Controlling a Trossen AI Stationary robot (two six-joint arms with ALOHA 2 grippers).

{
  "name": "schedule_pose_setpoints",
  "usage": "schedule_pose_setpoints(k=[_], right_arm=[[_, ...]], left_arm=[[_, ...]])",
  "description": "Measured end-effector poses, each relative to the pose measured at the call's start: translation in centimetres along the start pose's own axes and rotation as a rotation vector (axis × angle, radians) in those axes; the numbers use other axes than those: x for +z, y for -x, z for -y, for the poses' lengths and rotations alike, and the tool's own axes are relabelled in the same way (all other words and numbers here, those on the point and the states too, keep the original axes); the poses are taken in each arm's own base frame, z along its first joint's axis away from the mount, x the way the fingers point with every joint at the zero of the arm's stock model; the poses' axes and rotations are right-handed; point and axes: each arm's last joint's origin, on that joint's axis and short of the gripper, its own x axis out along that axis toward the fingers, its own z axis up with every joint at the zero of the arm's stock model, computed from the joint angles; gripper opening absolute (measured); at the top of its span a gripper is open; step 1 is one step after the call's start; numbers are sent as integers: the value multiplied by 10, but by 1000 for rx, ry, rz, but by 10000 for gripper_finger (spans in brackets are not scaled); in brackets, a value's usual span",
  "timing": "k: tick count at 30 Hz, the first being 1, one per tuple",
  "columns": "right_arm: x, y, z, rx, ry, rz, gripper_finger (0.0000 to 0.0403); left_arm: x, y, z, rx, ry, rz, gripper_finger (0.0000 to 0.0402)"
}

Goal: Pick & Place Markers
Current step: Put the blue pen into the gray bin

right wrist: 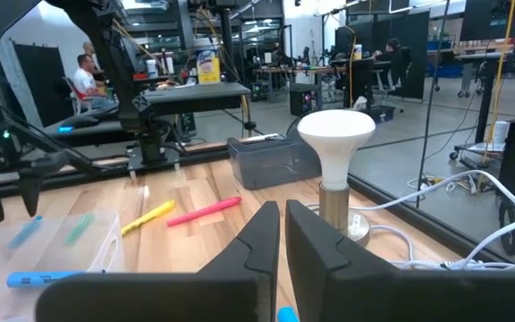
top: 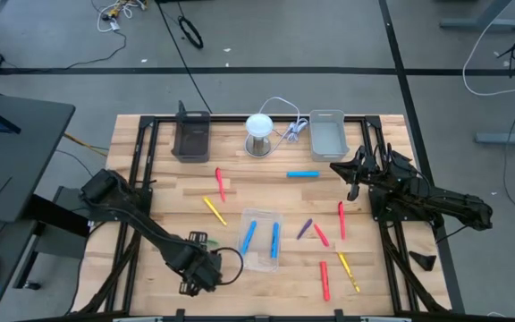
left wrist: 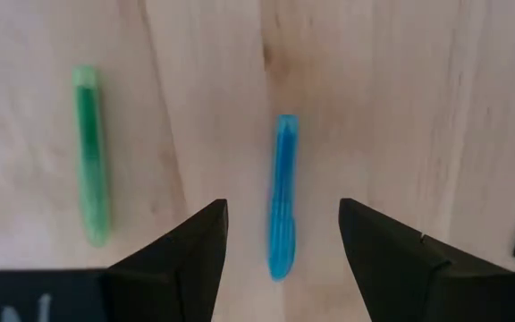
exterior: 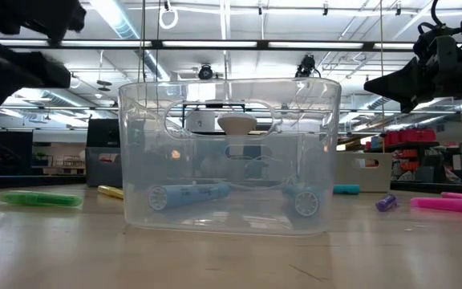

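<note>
A blue marker [left wrist: 282,192] lies flat on the wooden table straight below my left gripper [left wrist: 282,207]. That gripper is open and points down near the table's front left [top: 202,270], one finger on either side of the marker and clear of it. A green marker [left wrist: 90,152] lies beside the blue one, parallel to it, and shows in the low view too [exterior: 38,198]. Two blue markers [top: 261,238] lie in the clear tray [top: 259,213]. Red, yellow, blue and purple markers lie loose on the table's middle and right. My right gripper [right wrist: 282,234] is shut, held level at the far right [top: 351,176].
A black tray [top: 191,136], a white lamp [top: 260,132] with its cord, and a grey tray [top: 326,134] stand along the far edge. The clear tray [exterior: 231,144] stands just to the right of my left gripper. Bare wood lies around the blue marker.
</note>
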Motion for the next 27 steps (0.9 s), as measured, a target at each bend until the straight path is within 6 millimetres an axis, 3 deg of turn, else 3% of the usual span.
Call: schedule_pose_setpoints(k=[8,14,27], right_arm=[[0,0,0,0,0,0,29],[0,0,0,0,0,0,29],[0,0,0,0,0,0,29]], left_arm=[[1,-15,3,-21,14,-10,222],[-11,-34,-2,-33,32,-43,222],[-10,-38,-6,-24,42,-16,222]])
